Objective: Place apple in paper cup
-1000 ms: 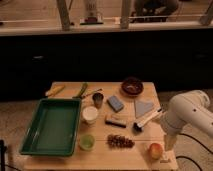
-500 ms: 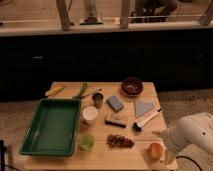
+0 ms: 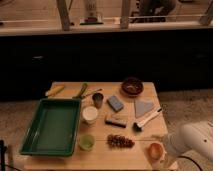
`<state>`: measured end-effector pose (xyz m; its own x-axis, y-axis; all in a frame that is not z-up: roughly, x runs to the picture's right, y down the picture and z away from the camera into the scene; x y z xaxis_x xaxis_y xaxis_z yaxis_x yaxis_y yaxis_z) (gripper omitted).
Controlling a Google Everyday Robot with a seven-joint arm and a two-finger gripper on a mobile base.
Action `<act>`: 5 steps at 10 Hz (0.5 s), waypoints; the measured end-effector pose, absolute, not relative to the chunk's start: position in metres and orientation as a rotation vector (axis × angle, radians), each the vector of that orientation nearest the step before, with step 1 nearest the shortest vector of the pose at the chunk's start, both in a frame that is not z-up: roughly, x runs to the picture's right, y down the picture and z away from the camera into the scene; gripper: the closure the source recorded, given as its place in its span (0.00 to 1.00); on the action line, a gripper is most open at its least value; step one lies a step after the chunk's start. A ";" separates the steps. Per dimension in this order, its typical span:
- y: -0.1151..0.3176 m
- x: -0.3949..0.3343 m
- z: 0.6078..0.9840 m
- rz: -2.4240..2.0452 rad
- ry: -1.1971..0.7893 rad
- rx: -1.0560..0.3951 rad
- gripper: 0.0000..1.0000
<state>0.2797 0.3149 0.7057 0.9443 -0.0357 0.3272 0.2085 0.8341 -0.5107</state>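
The apple, small and orange-red, lies near the front right corner of the wooden table. The paper cup, short and white, stands upright near the table's middle, just right of the green tray, well left of the apple. My gripper is at the apple's right side, at the end of the white arm that comes in from the bottom right corner. The arm's body hides most of the gripper.
A green tray fills the left side. A translucent green cup, a dark metal cup, a brown pinecone-like cluster, a brush, a grey cloth, a blue sponge and a brown bowl lie on the table.
The white arm has moved down and to the right, from above the table's right side to low beside the apple. The apple and the cups have not moved.
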 end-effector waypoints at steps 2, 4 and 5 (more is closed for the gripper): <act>0.319 0.281 0.716 -0.129 -0.344 -0.570 0.20; 0.322 0.279 0.726 -0.133 -0.379 -0.577 0.32; 0.323 0.280 0.732 -0.126 -0.392 -0.577 0.42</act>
